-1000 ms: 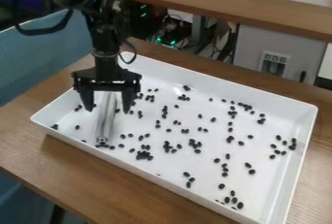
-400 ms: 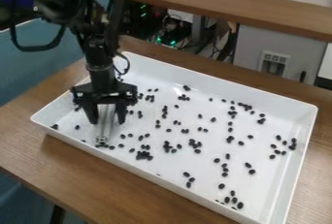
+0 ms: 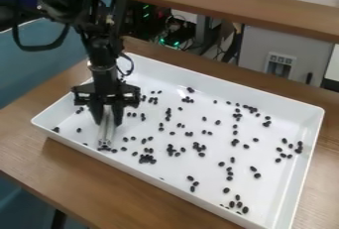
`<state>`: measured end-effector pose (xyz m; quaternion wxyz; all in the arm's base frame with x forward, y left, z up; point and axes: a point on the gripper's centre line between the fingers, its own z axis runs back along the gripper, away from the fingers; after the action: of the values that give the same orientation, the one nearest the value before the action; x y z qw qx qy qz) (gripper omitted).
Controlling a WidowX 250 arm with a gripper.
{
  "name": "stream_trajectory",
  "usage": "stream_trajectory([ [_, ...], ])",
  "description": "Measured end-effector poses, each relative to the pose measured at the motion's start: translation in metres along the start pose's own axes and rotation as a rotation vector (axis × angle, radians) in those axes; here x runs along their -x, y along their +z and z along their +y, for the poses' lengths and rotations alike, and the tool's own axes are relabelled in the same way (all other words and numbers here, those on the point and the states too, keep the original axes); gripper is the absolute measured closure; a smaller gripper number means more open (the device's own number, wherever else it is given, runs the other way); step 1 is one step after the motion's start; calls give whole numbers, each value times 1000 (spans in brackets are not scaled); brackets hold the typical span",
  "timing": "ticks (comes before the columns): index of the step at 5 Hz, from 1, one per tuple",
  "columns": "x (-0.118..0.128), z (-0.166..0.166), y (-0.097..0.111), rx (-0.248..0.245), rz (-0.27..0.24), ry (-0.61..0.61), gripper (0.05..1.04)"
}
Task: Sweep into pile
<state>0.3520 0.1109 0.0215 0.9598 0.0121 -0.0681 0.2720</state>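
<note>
Wooden table (image 3: 73,178), shelf (image 3: 225,7) behind; white tray (image 3: 238,91), scattered black beans (image 3: 145,159); gripper (image 3: 108,124) pinching a bar (image 3: 105,138).

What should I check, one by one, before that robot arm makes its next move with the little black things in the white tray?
1. Bar held: ok. The end effector has a finger on each side of the silvery bar, closed against it.
2. Grip firm enough to push with: cannot tell from a picture.
3. Bar over the work area: ok. It slants down inside the white tray, near its front wall.
4. Bar's lower end touching the tray floor: cannot tell.
5. Black pieces gathered into one pile: not ok. They lie scattered, with a few small clumps.
6. Tray lying flat on the table: ok, it seems.
</note>
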Motion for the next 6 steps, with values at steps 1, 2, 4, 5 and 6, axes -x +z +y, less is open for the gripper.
stream_trajectory([
  [1,11,-21,2,-22,24,-72,703],
  [2,26,-62,19,44,32,-213,703],
  [4,61,-152,45,188,24,-470,703],
  [5,77,-201,43,224,34,-563,703],
  [6,87,-234,36,212,51,-592,703],
])
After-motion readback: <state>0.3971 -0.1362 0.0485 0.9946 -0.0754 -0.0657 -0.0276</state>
